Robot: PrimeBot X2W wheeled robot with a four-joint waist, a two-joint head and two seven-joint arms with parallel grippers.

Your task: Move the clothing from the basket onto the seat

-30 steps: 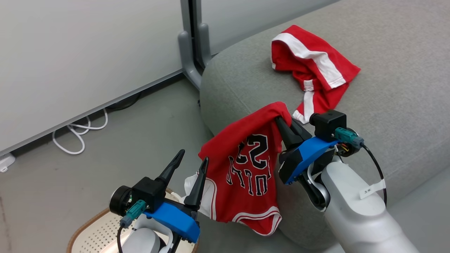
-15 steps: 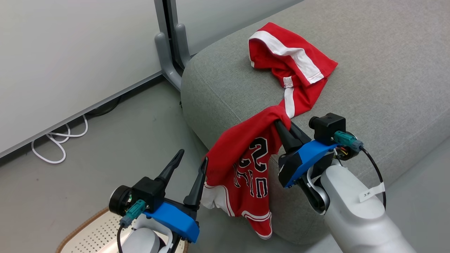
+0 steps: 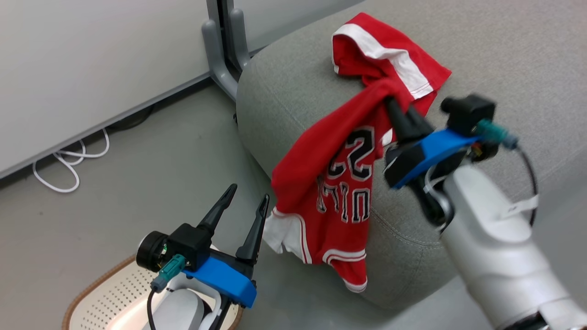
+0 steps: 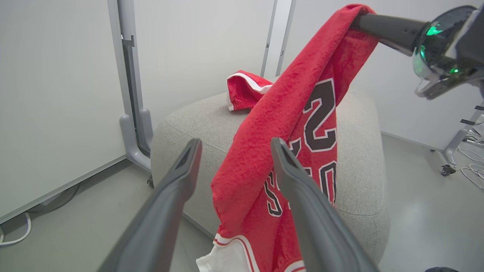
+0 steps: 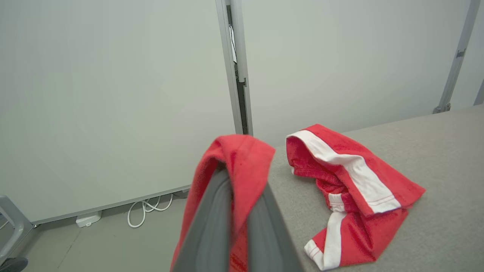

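My right gripper (image 3: 393, 100) is shut on a fold of the red jersey (image 3: 335, 183), which hangs from its fingertips over the front edge of the grey seat (image 3: 504, 59). The number 23 faces the head view. Red shorts (image 3: 390, 59) with white stripes lie crumpled on the seat just beyond the jersey. My left gripper (image 3: 243, 201) is open and empty above the cream basket (image 3: 98, 295), just left of the jersey's lower hem. The left wrist view shows the jersey (image 4: 287, 151) hanging past the open fingers (image 4: 177, 181). In the right wrist view the shut fingers (image 5: 227, 196) pinch red cloth, with the shorts (image 5: 351, 189) to the right.
A grey partition foot (image 3: 220, 55) stands on the floor beside the seat's corner. White cables (image 3: 69, 160) lie along the wall base at the left. A wheeled stand leg (image 4: 453, 151) is at the far right of the left wrist view.
My right gripper has lifted the jersey higher and farther over the seat, toward the shorts. The left gripper has stayed open above the basket.
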